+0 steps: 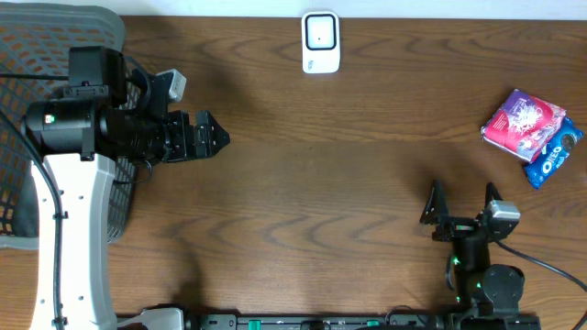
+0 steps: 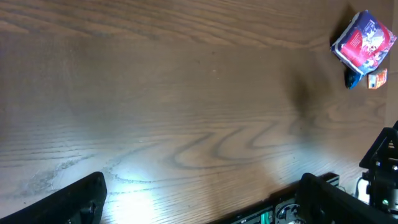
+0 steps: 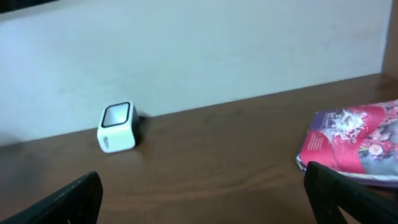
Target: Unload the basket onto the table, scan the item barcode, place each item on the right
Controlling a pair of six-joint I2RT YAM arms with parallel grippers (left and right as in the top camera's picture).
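Jaws spread wide on both sides; pink packet (image 1: 523, 124) lies apart, beyond the right pair.

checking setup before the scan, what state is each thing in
left gripper, open, empty, above the table
right gripper, open, empty
scanner, standing at the far edge, untouched
pink packet, lying flat, overlapping the oreo pack
oreo pack, lying flat, partly under the pink packet

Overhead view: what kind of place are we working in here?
Likely a mock checkout bench: a small white barcode scanner on a wooden table, snack packets at the right, and a mesh basket at the left.
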